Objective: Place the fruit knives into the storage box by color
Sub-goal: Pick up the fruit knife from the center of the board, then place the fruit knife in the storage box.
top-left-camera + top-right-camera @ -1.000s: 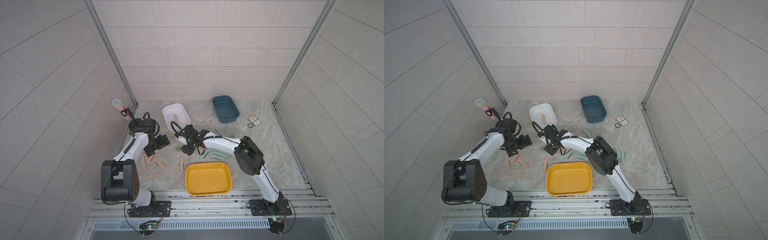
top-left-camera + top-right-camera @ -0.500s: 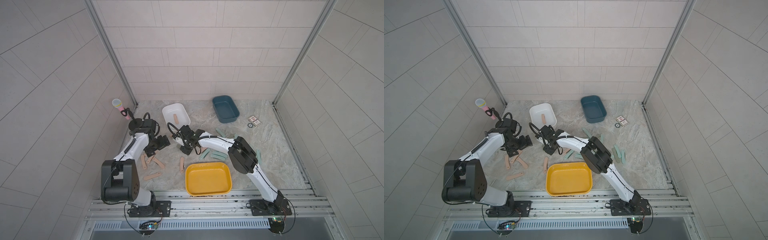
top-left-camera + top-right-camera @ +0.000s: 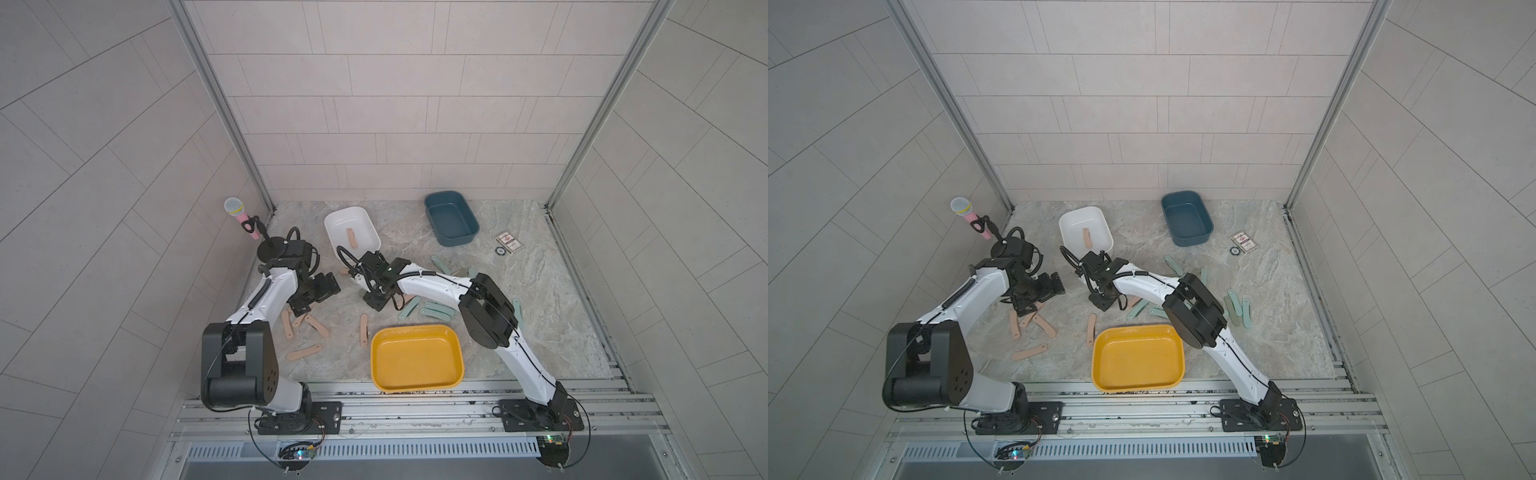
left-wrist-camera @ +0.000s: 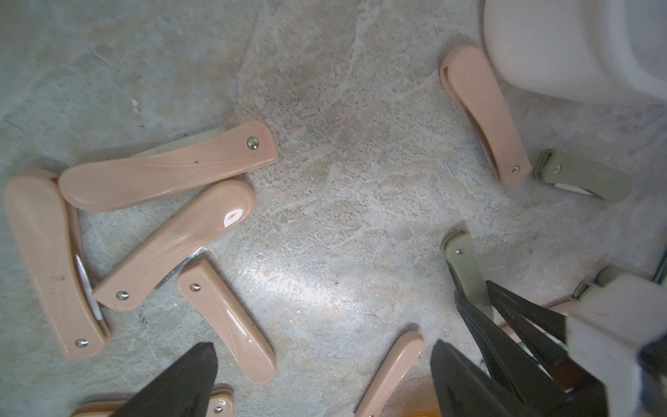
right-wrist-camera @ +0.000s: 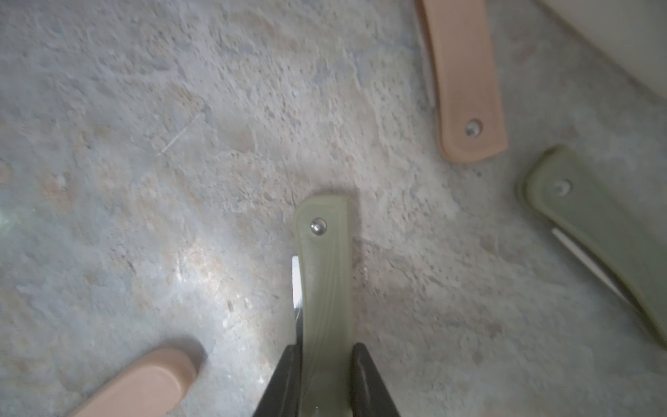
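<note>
Grasp step: right jaws clamped a green knife (image 5: 325, 289) down at the table (image 5: 144, 144) by the white box (image 3: 357, 220); left jaws gaped empty over pink knives (image 4: 162, 169). Next, likely lift and carry it to the yellow box (image 3: 417, 357).

Pale tiled walls (image 3: 374, 104) enclose a mottled stone floor (image 3: 561, 332)

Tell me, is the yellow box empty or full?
Empty. In both top views the yellow box shows only its bare yellow floor, and nothing lies inside it.
</note>
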